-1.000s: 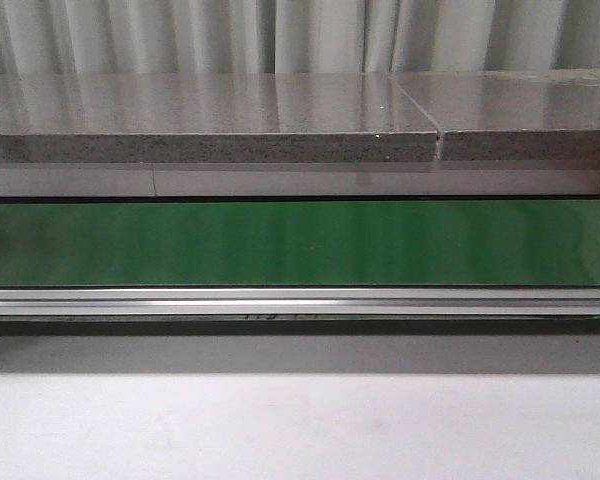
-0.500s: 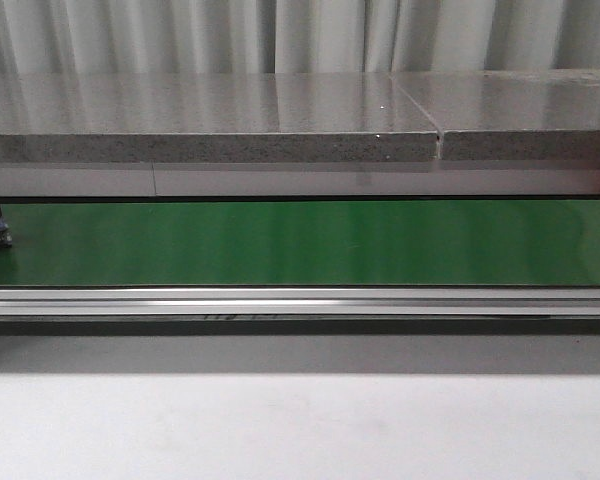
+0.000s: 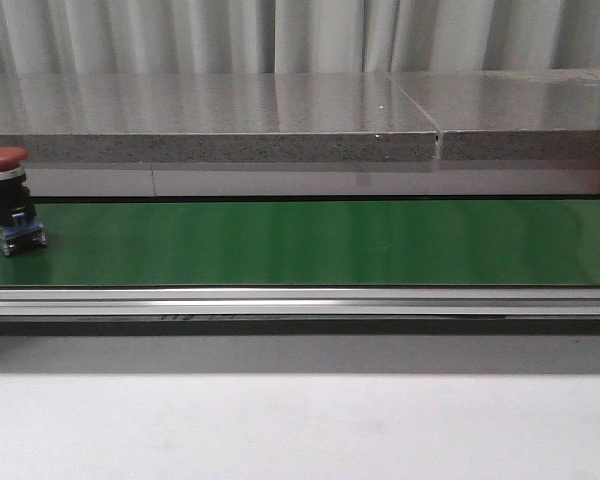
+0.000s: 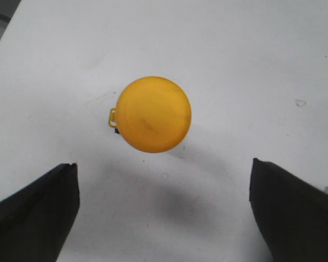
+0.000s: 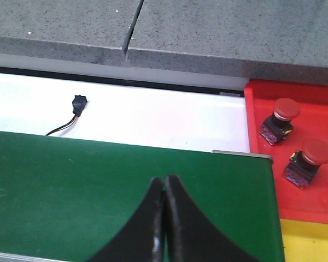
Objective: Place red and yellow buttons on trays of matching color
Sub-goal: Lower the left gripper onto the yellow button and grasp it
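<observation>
The grey speckled stone slab (image 3: 210,120) spans the far side of the front view, a seam splitting it at about 1 o'clock from centre. Below it runs the long green conveyor belt (image 3: 310,245), edged on the near side by a silver aluminium rail (image 3: 300,300). The white table surface (image 3: 300,430) fills the near strip.

In the right wrist view, the red plastic tray (image 5: 311,164) lies just beside the end of the belt, with a yellow tray (image 5: 311,243) touching it along one edge. Two red mushroom-head push buttons rest inside the red tray: one (image 5: 281,120) nearer the stone slab, the other (image 5: 309,162) close beside it, apart from each other. A small black connector with a wire tail (image 5: 76,106) lies on the white strip between belt and slab.

A third red mushroom-head button on a black and blue base (image 3: 8,200) stands upright on the belt at the far 9 o'clock edge of the front view.

In the left wrist view, a yellow round-capped push button (image 4: 153,113) stands on the white table, seen from above, between the spread fingers and touching neither.

The left gripper (image 4: 164,210) is released, fingers wide apart and holding nothing. The right gripper (image 5: 164,221) is clenched, fingertips pressed together over the green belt with nothing between them.
</observation>
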Robot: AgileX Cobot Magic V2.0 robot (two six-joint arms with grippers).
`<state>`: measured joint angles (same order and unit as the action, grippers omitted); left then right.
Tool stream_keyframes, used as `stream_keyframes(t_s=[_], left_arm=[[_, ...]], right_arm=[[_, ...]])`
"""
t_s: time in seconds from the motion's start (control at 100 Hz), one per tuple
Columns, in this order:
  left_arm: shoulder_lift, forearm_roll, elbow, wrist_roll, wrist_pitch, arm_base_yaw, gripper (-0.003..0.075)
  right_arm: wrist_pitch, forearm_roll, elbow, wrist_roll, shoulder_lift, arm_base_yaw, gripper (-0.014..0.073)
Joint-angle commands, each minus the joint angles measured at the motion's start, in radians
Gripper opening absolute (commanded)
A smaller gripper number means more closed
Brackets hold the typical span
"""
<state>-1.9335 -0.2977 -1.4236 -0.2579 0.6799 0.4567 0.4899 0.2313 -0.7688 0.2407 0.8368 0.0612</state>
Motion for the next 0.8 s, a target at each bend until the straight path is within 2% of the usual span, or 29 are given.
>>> stream_keyframes(t_s=[0.0,0.54,0.69,0.79], left_arm=[[0.032,-0.011,-0.042,0.009,-0.053,0.003,0.0622],[-0.083,-0.005,-0.166,0.009,-0.062,0.003,0.0613],[-0.083,-0.005,-0.169,0.009,-0.066,0.003,0.0524],[-0.083,-0.005,-0.169,0.009,-0.062,0.003,0.0419]], right_arm=[[-0.064,0.004,-0.026,0.007,-0.011,-0.001,-0.0067],[-0.064,0.004,-0.026,0.007,-0.011,-0.001,-0.0067],[-0.064,0.004,-0.026,0.007,-0.011,-0.001,-0.0067],[-0.064,0.004,-0.026,0.007,-0.011,-0.001,-0.0067]])
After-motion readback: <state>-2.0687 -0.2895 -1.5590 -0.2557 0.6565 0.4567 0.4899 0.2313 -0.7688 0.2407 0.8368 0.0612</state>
